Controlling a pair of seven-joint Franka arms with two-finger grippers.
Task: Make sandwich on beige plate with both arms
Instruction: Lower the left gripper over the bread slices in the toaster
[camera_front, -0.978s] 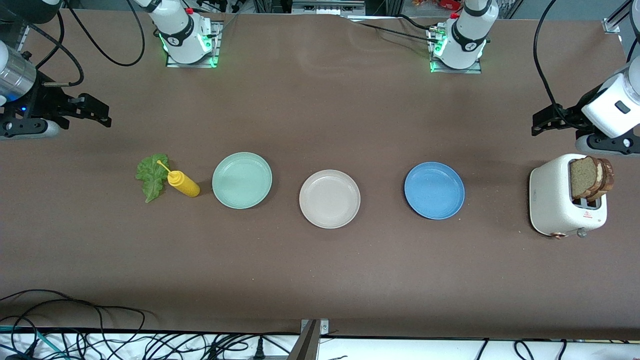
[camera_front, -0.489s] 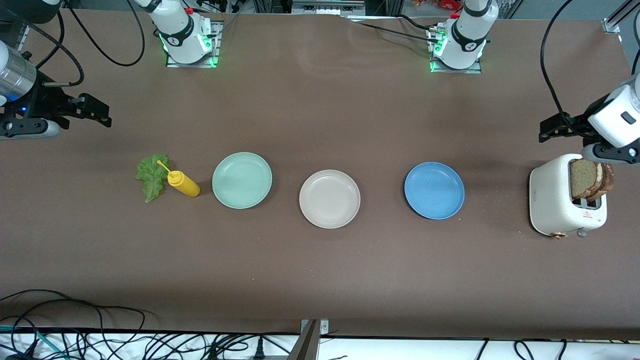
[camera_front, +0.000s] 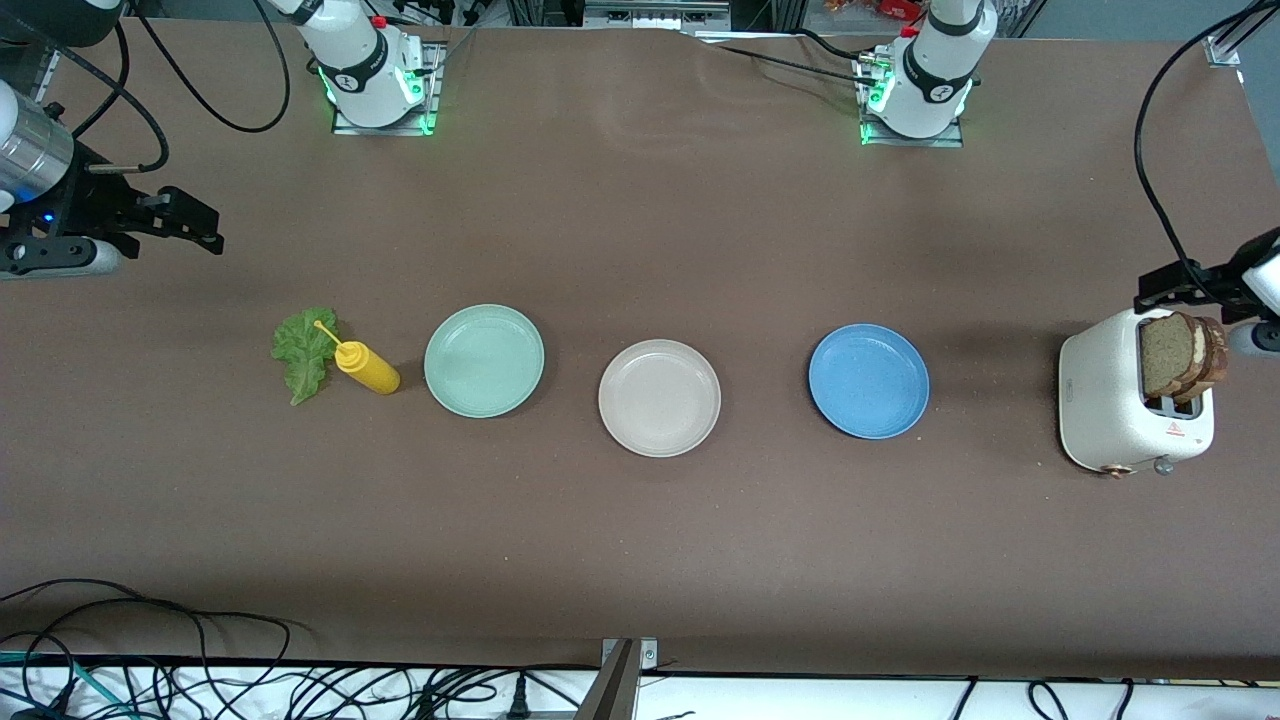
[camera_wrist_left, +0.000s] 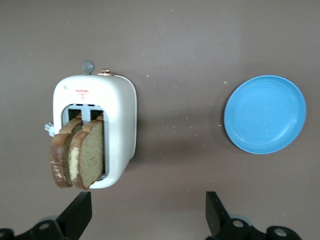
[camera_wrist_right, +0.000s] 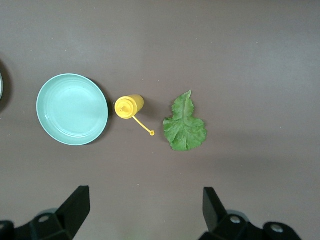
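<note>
Plates: three in a row across the middle of the table. The beige plate (camera_front: 659, 398) sits in the centre, bare, with the mint green plate (camera_front: 484, 360) toward the right arm's end and the blue plate (camera_front: 868, 381) toward the left arm's end. All three are well apart from one another.

Bread: two brown-crusted slices (camera_front: 1183, 355) stand upright, side by side, in the slots of a white toaster (camera_front: 1110, 405) at the left arm's end of the table, past the blue plate. In the left wrist view the slices (camera_wrist_left: 79, 154) lean a little out of the toaster (camera_wrist_left: 117, 120).

Lettuce: one ruffled green leaf (camera_front: 303, 352) lies flat on the table at the right arm's end, not on any plate.

Squeeze bottle: yellow (camera_front: 366, 367), between the leaf and the mint green plate, just beside the leaf, its thin nozzle tip pointing over the leaf's edge.

Left gripper: (camera_front: 1190, 288) up in the air just above the toaster's bread end, fingers (camera_wrist_left: 77, 215) spread wide, nothing between them.

Right gripper: (camera_front: 190, 228) hangs over bare table at the right arm's end, above the leaf and bottle area as its wrist view shows; fingers (camera_wrist_right: 75, 207) spread wide, holding nothing.

Table: brown surface (camera_front: 640, 550), cables along the edge nearest the front camera.
</note>
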